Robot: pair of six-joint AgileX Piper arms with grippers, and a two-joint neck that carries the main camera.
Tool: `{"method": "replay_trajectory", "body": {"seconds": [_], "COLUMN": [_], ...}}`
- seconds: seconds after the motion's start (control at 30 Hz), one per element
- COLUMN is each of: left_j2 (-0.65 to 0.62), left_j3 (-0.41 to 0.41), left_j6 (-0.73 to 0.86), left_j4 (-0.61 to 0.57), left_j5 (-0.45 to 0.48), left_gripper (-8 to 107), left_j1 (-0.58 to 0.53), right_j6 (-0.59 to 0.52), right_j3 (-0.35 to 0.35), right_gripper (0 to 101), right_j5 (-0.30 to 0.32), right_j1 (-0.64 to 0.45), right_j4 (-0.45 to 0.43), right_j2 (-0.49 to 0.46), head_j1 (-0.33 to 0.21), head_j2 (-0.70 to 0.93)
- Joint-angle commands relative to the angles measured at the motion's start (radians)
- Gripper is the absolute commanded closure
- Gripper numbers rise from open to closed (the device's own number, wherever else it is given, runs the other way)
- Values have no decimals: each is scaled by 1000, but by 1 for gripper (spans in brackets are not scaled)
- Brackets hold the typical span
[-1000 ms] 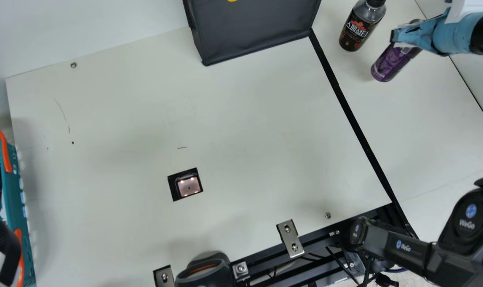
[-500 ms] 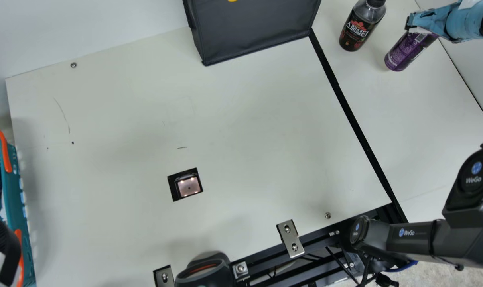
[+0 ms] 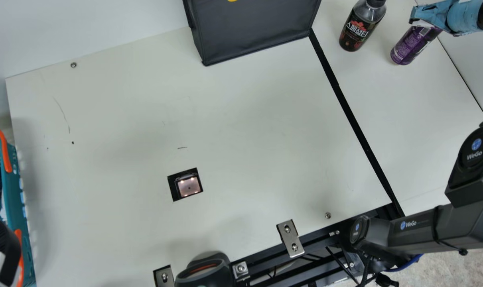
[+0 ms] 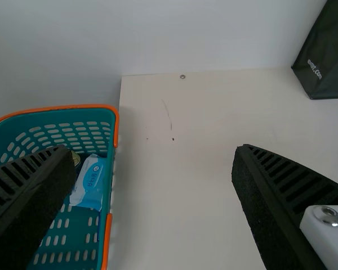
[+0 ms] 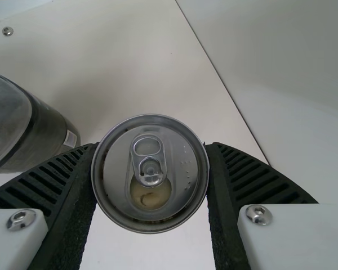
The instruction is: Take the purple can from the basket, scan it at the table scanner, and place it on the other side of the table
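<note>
Purple can (image 3: 414, 46): out of the basket, over on the far right part of the table (image 3: 125, 131), past the black strip (image 3: 357, 115), near the dark bottle (image 3: 359, 30). Looks about upright; can't tell whether its base touches the table.

Right pincer (image 5: 151, 147) has hold of the can, fingers about a can's width apart, one against each side near the lid.

Pick-up: done. Carry to the other side: looks done or nearly so. Scan: can't confirm. The scanner window (image 3: 188, 186) is lit, well apart from the can, and nothing here proves a read; the can's position only suggests that step is over.

Left to do, as judged: settle the can on the table if it isn't down, loosen the right pincer, back off without nudging can or bottle.

Left pincer (image 4: 152, 151) is on the basket side, fingers spread wide, nothing between them. Probably no more work for it. Basket (image 3: 16, 199) is at the table's left edge, with a packet (image 4: 90, 183) inside; not needed for what's left.
</note>
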Motion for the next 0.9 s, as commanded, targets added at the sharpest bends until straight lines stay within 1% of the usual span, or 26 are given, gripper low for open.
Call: {"method": "replay_trajectory", "body": {"seconds": [0.0,0.53,0.77,0.87], "left_j2": [0,0,0,0], "left_j3": [0,0,0,0], "left_j6": [0,0,0,0], "left_j4": [0,0,0,0], "left_j5": [0,0,0,0], "left_gripper": [9,9,9,9], "left_j1": [0,0,0,0], "right_j6": [-4,-36,-41,-40], "right_j3": [3,52,74,82], "right_gripper": [83,29,6,6], "right_j5": [-5,-22,-40,-50], "right_j1": [0,-7,-3,1], "right_j4": [-2,5,0,-5], "right_j2": [0,-18,-34,-46], "head_j1": [-29,-29,-29,-29], "head_j2": [-2,-2,-2,-2]}}
